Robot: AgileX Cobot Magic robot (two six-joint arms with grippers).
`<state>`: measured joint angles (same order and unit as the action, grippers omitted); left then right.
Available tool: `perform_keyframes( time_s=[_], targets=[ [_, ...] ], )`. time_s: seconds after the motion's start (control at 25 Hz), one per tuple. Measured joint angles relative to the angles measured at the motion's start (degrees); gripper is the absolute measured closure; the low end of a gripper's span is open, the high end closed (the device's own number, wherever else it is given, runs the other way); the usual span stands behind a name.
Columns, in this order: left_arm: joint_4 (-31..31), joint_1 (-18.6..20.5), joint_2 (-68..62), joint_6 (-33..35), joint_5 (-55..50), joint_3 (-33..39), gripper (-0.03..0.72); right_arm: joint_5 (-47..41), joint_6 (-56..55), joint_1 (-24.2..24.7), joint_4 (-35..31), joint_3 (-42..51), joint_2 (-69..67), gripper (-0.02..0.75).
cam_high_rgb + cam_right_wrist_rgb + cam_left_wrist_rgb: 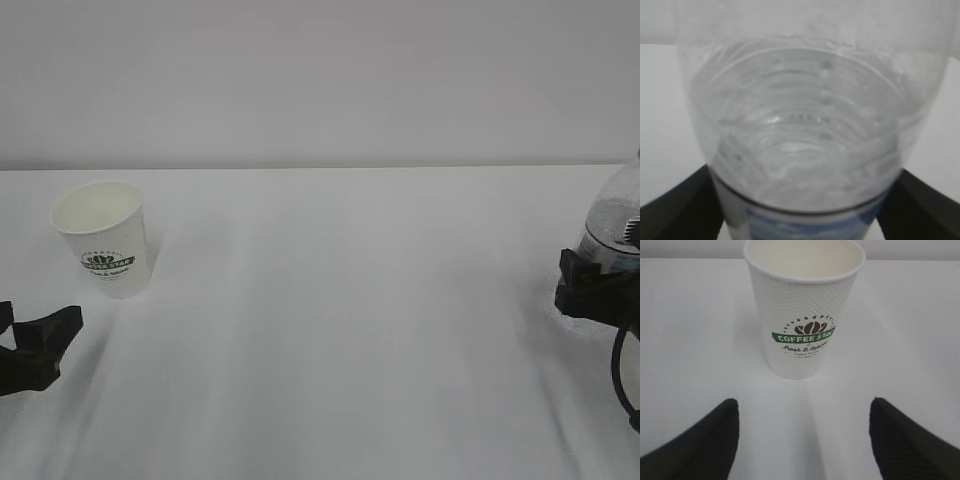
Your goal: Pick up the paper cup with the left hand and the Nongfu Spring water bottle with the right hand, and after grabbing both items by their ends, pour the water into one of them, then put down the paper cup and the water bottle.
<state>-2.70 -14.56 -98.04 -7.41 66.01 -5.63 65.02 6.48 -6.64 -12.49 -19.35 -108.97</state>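
Reach-and-grasp stage, judged from the layout; nothing lifted yet.

On the left: paper cup upright on the white bench, mouth up, green logo facing the camera, seemingly empty as far as the interior showed. Left claw low at the frame's edge, near the cup but apart from it. In the left wrist view, cup centred ahead of two black fingertips, spread wide, gripping nothing. Released, then, and lined up but short of the cup.

On the right: Nongfu Spring water bottle at the far right edge, mostly cut off by the frame. Right claw pressed in around its lower body. In the right wrist view, clear ribbed bottle wall filling the frame, black fingers flanking it on both sides, jaws wide and close to the plastic. Contact not clear enough to call: bracketing the bottle, no firm clamp evident.

Next, by judgement: left claw forward until the cup sat between the fingers, then a gentle close, thin paper crushing easily. Right claw closed onto the bottle before any lift. Pouring well off still.
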Motion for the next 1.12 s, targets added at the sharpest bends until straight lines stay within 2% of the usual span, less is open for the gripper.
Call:
perform_keyframes(
  time_s=[0.32, 0.68, 1.12],
  targets=[
    [0.00, 0.00, 0.00, 0.00, 0.00, 0.00, 0.099, 0.27, 0.61, 0.00, -0.57, -2.41, -1.01, 0.113],
    [0.00, 0.00, 0.00, 0.00, 0.00, 0.00, 0.099, 0.54, 1.31, 0.00, -0.94, -2.54, -1.01, 0.236],
    [0.00, 0.00, 0.00, 0.00, 0.00, 0.00, 0.101, 1.06, 1.68, 0.00, 0.03, -1.81, -0.89, 0.245]
  ],
)
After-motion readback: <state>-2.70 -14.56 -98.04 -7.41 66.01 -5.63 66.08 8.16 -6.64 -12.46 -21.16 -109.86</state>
